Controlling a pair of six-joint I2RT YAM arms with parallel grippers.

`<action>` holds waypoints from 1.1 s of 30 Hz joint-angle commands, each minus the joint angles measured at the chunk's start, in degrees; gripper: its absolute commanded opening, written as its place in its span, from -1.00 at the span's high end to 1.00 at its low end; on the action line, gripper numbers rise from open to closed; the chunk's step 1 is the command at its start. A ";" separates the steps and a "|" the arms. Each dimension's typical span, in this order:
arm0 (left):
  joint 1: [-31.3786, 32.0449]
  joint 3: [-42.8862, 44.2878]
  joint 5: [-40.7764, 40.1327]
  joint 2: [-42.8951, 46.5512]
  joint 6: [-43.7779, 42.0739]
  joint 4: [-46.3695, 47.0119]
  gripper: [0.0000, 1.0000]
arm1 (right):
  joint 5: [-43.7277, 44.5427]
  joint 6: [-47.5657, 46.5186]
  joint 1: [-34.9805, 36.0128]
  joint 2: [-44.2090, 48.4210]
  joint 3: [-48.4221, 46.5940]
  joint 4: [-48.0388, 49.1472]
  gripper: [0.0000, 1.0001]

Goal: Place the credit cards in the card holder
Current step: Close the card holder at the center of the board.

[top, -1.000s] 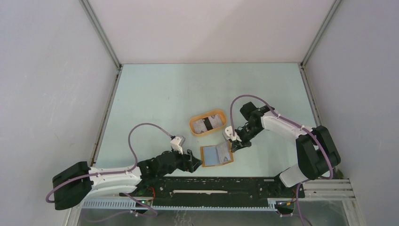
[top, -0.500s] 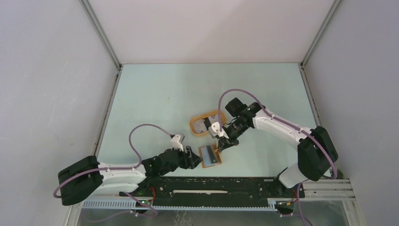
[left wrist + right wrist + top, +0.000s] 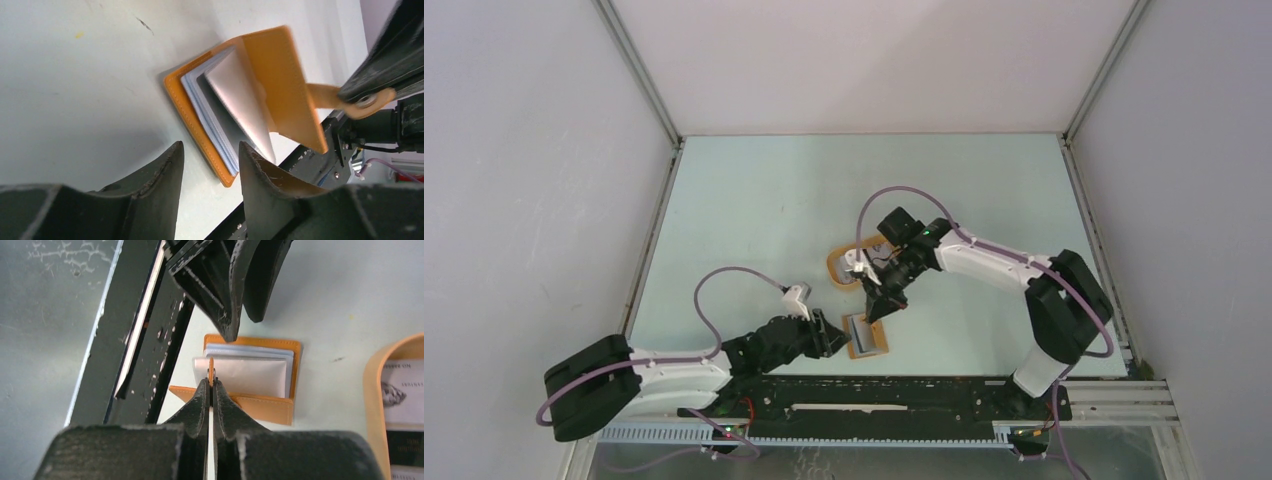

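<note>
The orange-brown card holder (image 3: 870,340) lies near the front edge, half folded, with its cover (image 3: 280,80) raised over pale bluish cards (image 3: 212,112) inside. My right gripper (image 3: 877,310) is shut on its closing tab (image 3: 211,376) and holds the cover up; the tab with its snap (image 3: 350,97) also shows in the left wrist view. My left gripper (image 3: 831,337) is open and empty, just left of the holder's spine, with its fingertips (image 3: 172,155) close to the holder's edge. More cards (image 3: 404,392), one pale and printed and one dark, lie in the oval orange tray (image 3: 376,390).
The orange tray (image 3: 835,270) sits just behind the holder, partly hidden by my right arm. The black base rail (image 3: 904,390) runs along the table's near edge, right next to the holder. White walls close in the table's sides and back.
My right gripper has moved left and a little up with the tab, swinging the holder's cover from lying flat open to standing half folded. The left gripper has stayed beside the holder.
</note>
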State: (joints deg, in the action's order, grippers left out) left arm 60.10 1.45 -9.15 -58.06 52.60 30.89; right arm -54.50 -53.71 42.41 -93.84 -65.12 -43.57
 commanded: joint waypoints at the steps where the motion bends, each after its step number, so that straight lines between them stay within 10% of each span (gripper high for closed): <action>1: -0.42 -2.74 -2.97 6.15 1.60 -5.22 0.02 | 0.58 13.45 3.42 -4.84 -4.14 6.88 0.90; 10: -0.42 -5.67 -0.44 28.76 4.02 -19.59 -0.05 | 7.81 27.96 6.11 -14.37 -10.08 11.58 0.81; 16: -0.42 -6.77 -0.95 39.25 5.91 -27.78 -0.12 | 10.13 30.97 8.00 -16.14 -11.78 11.04 0.22; 33: -0.42 -4.39 0.68 35.12 1.13 -21.28 -0.26 | 7.55 10.88 1.11 0.96 -11.25 -5.02 -0.07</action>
State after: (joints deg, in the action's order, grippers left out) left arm 59.96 0.75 -9.23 -22.72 56.14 4.32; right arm -46.94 -34.11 45.89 -97.84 -76.47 -42.96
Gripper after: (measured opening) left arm 0.578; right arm 0.549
